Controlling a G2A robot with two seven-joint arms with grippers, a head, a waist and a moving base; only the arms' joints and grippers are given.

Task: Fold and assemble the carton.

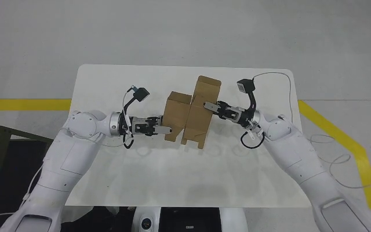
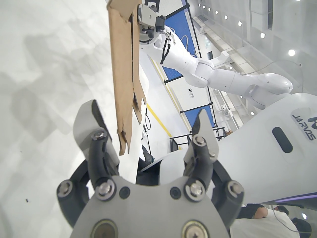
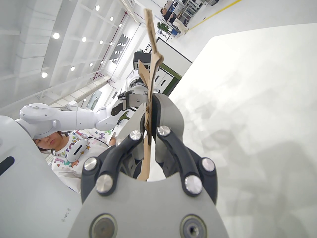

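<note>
Right wrist view: the right pincer [image 3: 148,115] is pressed together on one edge of the carton [image 3: 151,73], a flat brown sheet seen edge-on and running away from it. In the left wrist view the left pincer [image 2: 148,111] stands spread. The carton's near end sits between its fingers [image 2: 84,125], just beside one of them and not gripped. In the top view the carton [image 1: 188,116] hangs between the two pincers over the middle of the white table [image 1: 116,81]. The left pincer [image 1: 161,126] is at its left edge and the right pincer [image 1: 210,106] on its right edge.
</note>
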